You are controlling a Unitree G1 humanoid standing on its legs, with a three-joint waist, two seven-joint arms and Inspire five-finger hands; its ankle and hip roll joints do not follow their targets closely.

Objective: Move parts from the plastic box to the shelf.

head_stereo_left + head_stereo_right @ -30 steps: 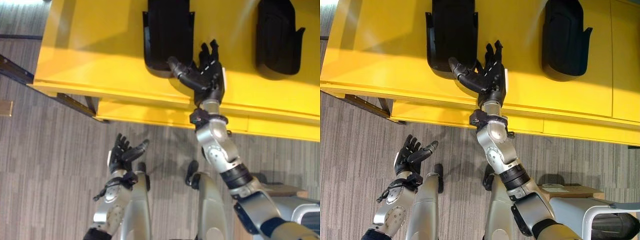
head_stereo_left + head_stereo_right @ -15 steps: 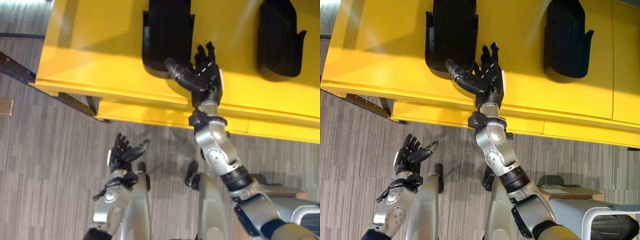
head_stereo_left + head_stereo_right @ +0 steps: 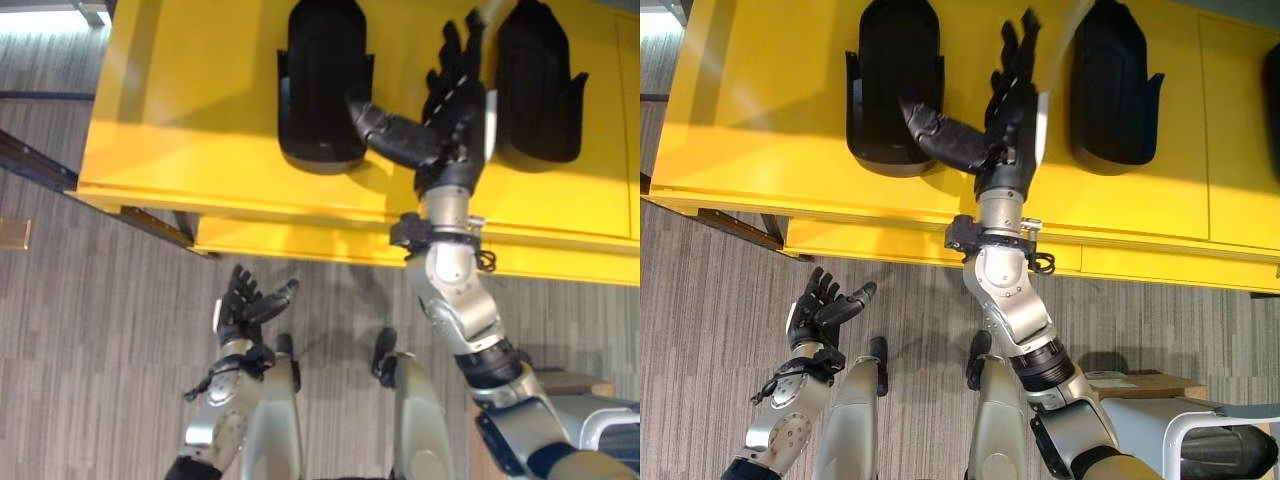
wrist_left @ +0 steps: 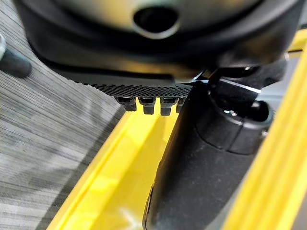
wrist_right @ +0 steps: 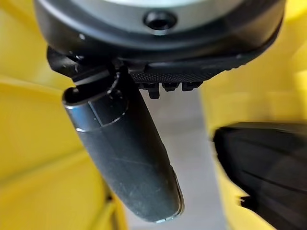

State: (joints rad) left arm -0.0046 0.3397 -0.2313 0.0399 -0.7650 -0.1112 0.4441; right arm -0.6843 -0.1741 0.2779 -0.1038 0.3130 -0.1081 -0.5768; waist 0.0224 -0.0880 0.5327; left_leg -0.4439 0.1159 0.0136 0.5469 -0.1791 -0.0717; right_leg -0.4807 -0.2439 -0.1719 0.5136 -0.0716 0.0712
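The right hand (image 3: 450, 110) reaches out over the yellow shelf (image 3: 180, 110), its fingers straight and spread, its thumb stretched out to the left, holding nothing. It hangs between two black parts lying on the shelf: the left black part (image 3: 320, 80) sits just beside the thumb, whose tip overlaps that part's near right edge, though contact cannot be judged; the right black part (image 3: 540, 85) lies just right of the fingers. Both parts lie lengthwise on the shelf top, rounded ends toward the near edge. In the right eye view the edge of a third dark thing (image 3: 1274, 90) shows at the far right of the shelf. The left hand (image 3: 245, 305) hovers low over the grey carpeted floor (image 3: 90, 330), near the shelf's front edge, its fingers loosely spread and empty.
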